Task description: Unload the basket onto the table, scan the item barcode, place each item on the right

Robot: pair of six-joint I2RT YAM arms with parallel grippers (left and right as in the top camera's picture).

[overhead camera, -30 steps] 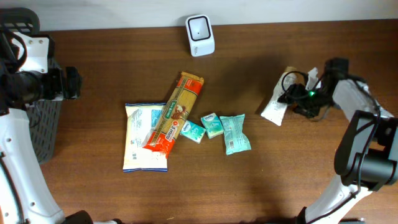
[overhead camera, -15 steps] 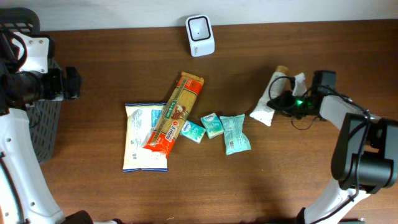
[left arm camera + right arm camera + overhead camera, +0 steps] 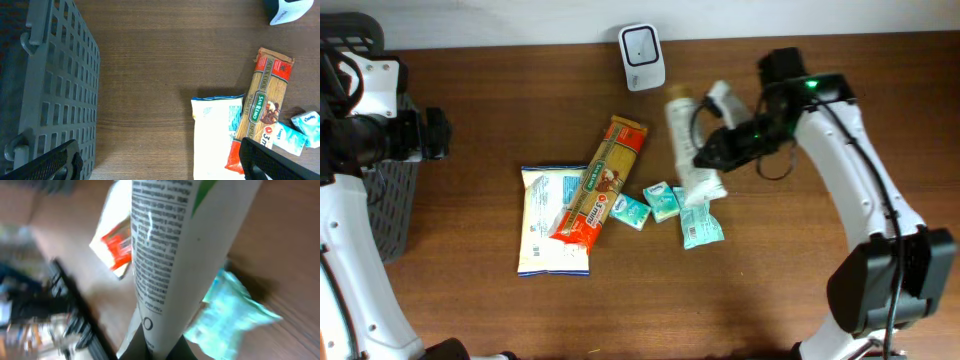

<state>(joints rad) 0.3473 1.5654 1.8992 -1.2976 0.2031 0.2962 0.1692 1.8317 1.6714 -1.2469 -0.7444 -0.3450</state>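
Overhead view of a brown table (image 3: 770,300). The right gripper (image 3: 718,150) is pinched tight on a white tube (image 3: 688,140).

Change since a sec ago: the gripper was spread around that tube right of the table's middle. It has since closed, lifted the tube and swung it in toward the middle. The tube now hangs in the air over the teal tissue packs (image 3: 698,225). It is near the scanner (image 3: 642,45) (a small white box at the back edge, centre) but not yet in front of it.

Wrist view: the tube fills the frame w/ fine print facing the cam, blurred, and no barcode can be made out. So pickup looks done. Showing the code to the scanner is what's left, prob. w/ a turn of the tube.

The right arm reaches in from the front right corner, elbow bent, forearm angled left. The left gripper (image 3: 160,162) sits idle by the grey basket (image 3: 55,85) at the left edge, fingers spread wide, holding nothing.
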